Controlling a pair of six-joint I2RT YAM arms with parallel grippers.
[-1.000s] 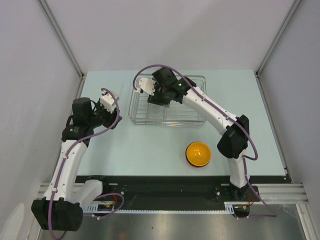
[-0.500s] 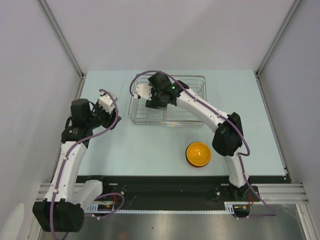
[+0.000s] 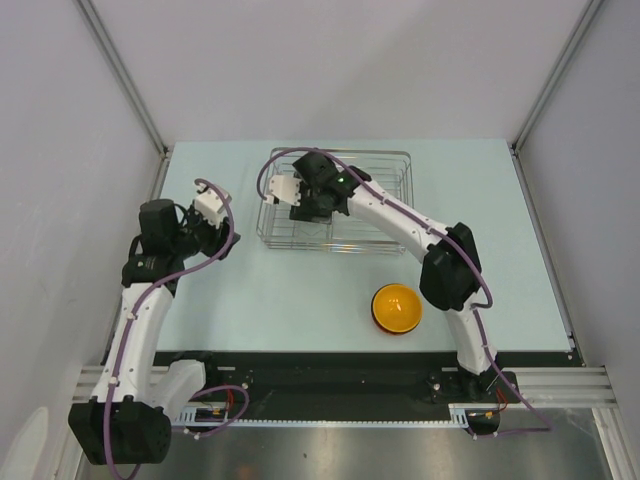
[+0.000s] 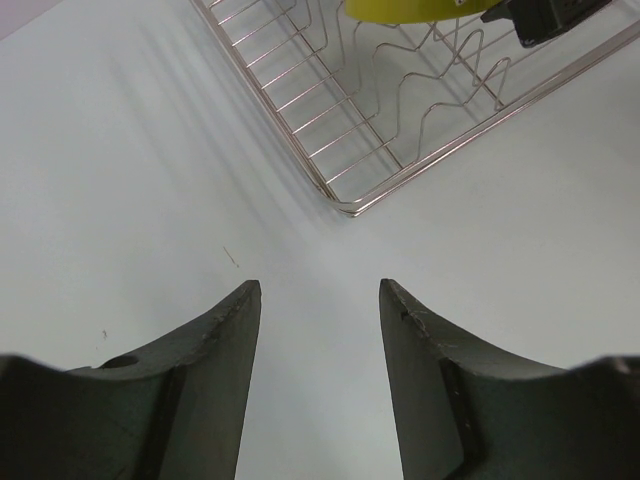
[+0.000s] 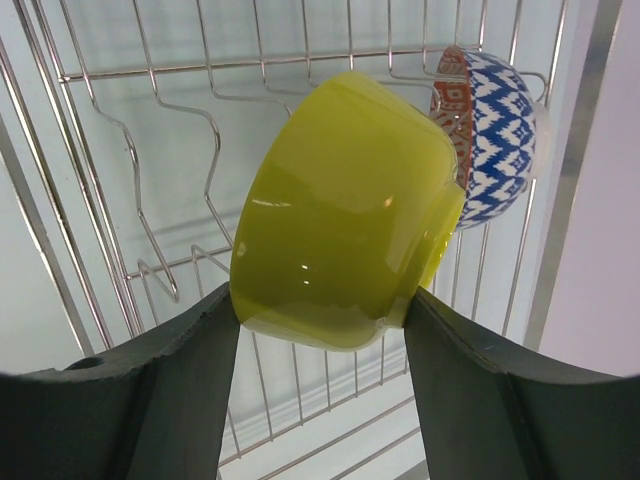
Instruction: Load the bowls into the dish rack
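Currently the lime bowl [image 5: 340, 210] is being pinched by the right claw [image 5: 320, 310] over the dish rack [image 3: 390, 165], beside a zigzag bowl [image 5: 495, 140]. Lowering it on edge between the wires is probably being called for next. The left claw [image 4: 315, 300] is being held spread and empty. Only overhead is the orange bowl [image 3: 397, 307] being shown, on the tabletop [image 3: 280, 300].

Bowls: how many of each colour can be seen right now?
Lime-yellow bowl: 1
Blue-patterned bowl: 1
Orange bowl: 1
Total: 3
A red edge shows under the orange one; unclear if it is another bowl.
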